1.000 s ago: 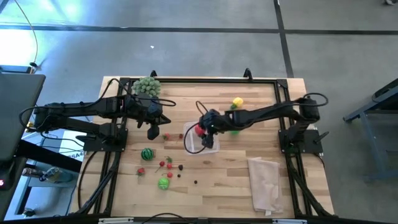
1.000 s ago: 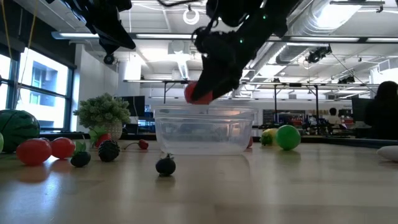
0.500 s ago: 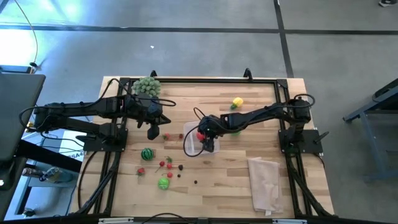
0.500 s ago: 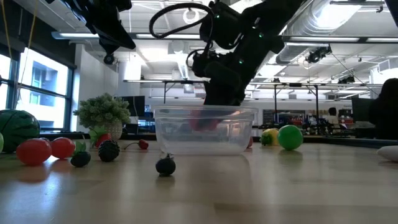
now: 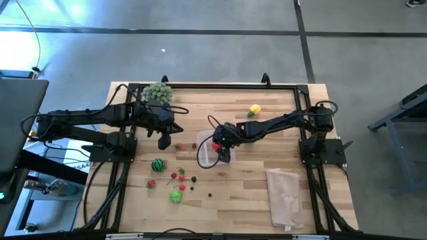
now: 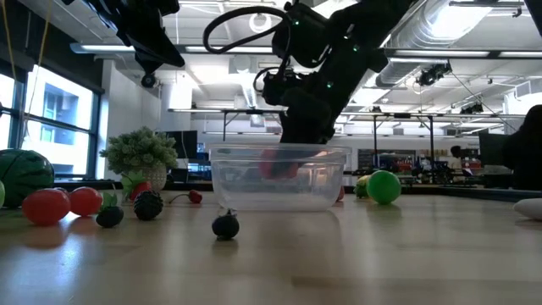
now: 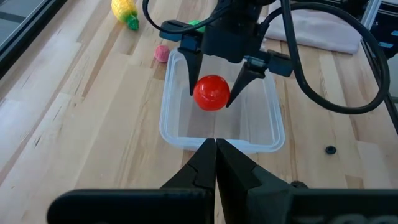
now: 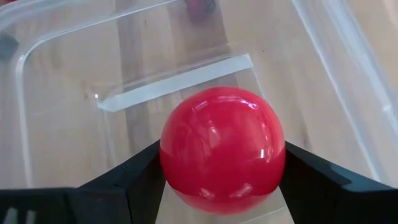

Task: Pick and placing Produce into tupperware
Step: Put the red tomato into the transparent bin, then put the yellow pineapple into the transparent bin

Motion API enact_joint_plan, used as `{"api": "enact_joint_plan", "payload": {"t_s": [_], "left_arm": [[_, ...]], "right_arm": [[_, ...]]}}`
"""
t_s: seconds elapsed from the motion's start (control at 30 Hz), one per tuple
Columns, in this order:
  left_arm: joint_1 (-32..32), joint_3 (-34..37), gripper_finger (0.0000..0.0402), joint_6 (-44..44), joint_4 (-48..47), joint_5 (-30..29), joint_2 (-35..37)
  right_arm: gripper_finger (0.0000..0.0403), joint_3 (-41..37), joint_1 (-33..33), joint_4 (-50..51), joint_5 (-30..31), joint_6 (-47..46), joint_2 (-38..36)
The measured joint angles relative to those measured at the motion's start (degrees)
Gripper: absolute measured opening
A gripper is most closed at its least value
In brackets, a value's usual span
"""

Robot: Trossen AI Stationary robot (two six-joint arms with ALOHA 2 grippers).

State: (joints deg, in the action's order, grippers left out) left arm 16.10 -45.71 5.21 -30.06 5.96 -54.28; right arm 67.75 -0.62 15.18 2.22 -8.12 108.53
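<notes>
A clear tupperware [image 5: 202,159] stands mid-table. My right gripper [image 5: 217,145] reaches down into it with a red ball [image 7: 211,92] between its fingers. The same red ball [image 8: 222,149] fills the right wrist view. More produce lies left of the tupperware: a striped green ball [image 5: 157,165], small red pieces [image 5: 175,176] and a green piece [image 5: 175,196]. A yellow piece [image 5: 255,109] lies at the far side. My left gripper [image 5: 164,141] hangs shut above the table, left of the tupperware, holding nothing. My right gripper pinches the red ball by two opposite sides [image 8: 171,163] between its two fingers [image 7: 188,68]. The fingers slant down from the table's right side. The red ball [image 6: 275,165] hangs inside the tupperware's walls, above its floor.
A bushy pale-green plant [image 5: 157,92] stands at the far left corner. A folded beige cloth [image 5: 285,197] lies near the right front. A green ball [image 6: 384,186] sits right of the tupperware near my right arm. Small dark berries [image 6: 225,225] lie in front of it.
My right gripper has sunk with the red ball from above the tupperware's rim to inside its walls, then held still. The ball stays between the fingers.
</notes>
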Motion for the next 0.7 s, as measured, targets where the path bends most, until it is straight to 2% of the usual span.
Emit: {"api": "enact_joint_plan", "payload": {"t_s": [0.4, 0.7], "left_arm": [[0.0, 0.0, 0.0001, 0.0, 0.0, 0.0, 0.0], [0.0, 0.0, 0.0001, 0.0, 0.0, 0.0, 0.0]], "right_arm": [[0.0288, 0.0, 0.0, -0.8, 0.2, -0.2, 0.0], [0.0289, 3.4, -0.1, 0.4, -4.0, -0.7, 0.0]]}}
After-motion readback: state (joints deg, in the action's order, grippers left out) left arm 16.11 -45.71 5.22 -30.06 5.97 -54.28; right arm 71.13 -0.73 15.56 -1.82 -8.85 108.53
